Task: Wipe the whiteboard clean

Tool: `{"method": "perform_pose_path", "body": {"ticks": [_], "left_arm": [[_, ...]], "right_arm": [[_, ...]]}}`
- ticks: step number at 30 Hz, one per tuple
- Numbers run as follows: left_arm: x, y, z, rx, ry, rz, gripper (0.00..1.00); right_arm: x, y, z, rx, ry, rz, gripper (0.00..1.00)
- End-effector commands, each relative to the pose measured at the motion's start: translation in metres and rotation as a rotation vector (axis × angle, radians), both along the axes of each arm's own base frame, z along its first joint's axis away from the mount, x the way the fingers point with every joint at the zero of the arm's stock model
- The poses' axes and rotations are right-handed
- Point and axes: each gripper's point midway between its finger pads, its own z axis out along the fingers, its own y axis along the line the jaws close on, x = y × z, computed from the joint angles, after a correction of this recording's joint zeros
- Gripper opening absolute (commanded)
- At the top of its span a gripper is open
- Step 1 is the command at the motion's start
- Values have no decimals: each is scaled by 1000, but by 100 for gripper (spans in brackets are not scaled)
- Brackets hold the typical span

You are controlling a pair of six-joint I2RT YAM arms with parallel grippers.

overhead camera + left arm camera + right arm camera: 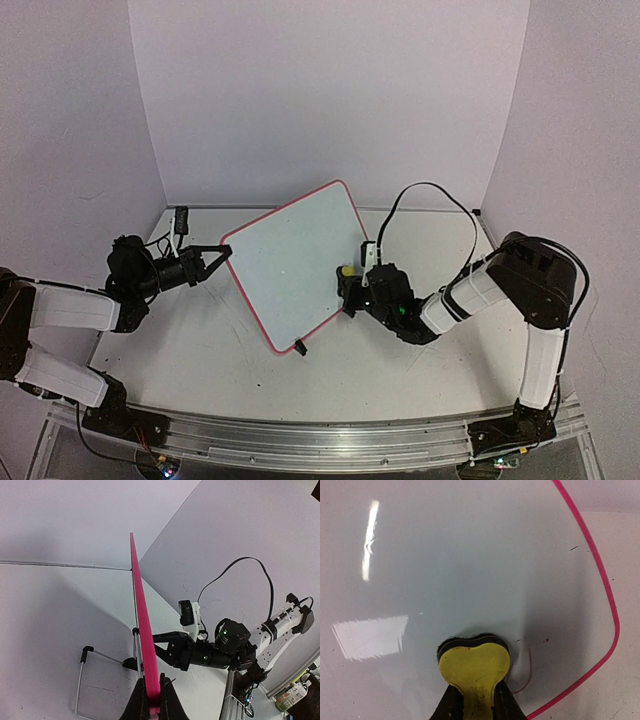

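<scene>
Whiteboard (295, 265) edge in left claw (151, 701), yellow eraser (474, 666) in right claw (476, 702)

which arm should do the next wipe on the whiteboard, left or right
Right. The right gripper holds the yellow eraser against the whiteboard face, beside a faint mark. The left gripper is shut on the board's red edge, steadying it.
</scene>
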Motion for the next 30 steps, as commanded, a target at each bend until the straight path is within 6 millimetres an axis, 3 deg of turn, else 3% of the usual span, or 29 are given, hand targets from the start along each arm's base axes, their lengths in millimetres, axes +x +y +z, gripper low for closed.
{"method": "perform_pose_path", "body": {"ticks": [1, 9, 14, 18, 24, 28, 30], "left_arm": [[-25, -18, 7, 18, -58, -157, 0], [-24, -18, 6, 19, -56, -158, 0], [-24, -18, 6, 20, -55, -157, 0], [-24, -18, 5, 20, -54, -159, 0], [-24, -18, 5, 21, -52, -160, 0], [-24, -18, 5, 21, -53, -159, 0], [-24, -18, 5, 20, -54, -158, 0]], "right_arm": [[31, -27, 7, 18, 23, -107, 14], [56, -56, -1, 5, 75, -169, 15], [58, -68, -10, -20, 106, -193, 15], [58, -67, -7, -36, 113, -183, 15], [53, -38, 22, 3, 83, -55, 15], [31, 1, 42, -40, 13, 62, 15], [16, 19, 40, -69, 0, 101, 15]]}}
